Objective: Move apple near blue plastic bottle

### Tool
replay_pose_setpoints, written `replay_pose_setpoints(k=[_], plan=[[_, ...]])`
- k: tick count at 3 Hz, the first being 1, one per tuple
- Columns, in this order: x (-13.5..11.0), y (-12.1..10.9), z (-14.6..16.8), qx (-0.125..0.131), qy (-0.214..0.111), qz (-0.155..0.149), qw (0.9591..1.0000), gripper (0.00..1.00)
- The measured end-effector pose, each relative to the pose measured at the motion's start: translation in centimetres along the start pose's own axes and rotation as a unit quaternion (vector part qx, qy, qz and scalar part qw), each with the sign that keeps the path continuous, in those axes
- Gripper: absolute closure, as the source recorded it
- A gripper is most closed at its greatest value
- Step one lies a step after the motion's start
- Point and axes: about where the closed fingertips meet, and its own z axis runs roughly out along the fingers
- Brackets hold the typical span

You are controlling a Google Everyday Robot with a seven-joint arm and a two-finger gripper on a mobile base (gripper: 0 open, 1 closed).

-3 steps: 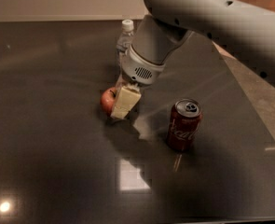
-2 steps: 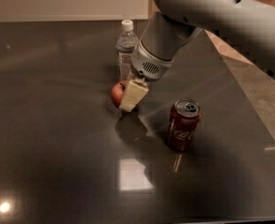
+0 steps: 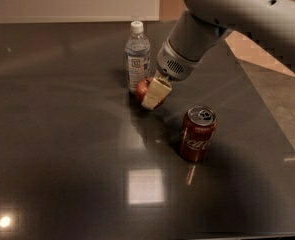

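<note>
Gripper: the gripper (image 3: 152, 91) was down low on the bench (image 3: 62, 134), just right of the bottle's base, with a pale cream finger (image 3: 155, 93) across the front of the apple.
Jaws: pinching the apple, as far as I could judge; only one finger was plain to me, the other being hidden behind the fruit.
Apple: the apple (image 3: 142, 87) sat in that grip right at the foot of the blue plastic bottle (image 3: 137, 57), touching it or all but touching it; I could not tell which.
Why held so: I judged the apple was kept low so that it could be set down without rolling, and close in so that it would end up beside the bottle.
Bottle: it stood upright with its white cap on, toward the back of the bench.
Coca-Cola can: the Coca-Cola can (image 3: 197, 134) stood upright nearer the front, well apart from the pair, clear of the arm's path.
Count: one apple, one bottle, one can, one gripper.
Progress: nearly done, in my view; what remained was the release.
</note>
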Motion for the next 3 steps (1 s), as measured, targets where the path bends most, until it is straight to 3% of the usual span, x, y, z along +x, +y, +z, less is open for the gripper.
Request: replay_pose_setpoints(k=[1,3], plan=[[0.4,-1.4,0.3,0.006,-0.025,0.021,0.9994,0.83],[0.5,-1.9,2.0,-0.011,-0.046,0.028,0.9985,0.36]])
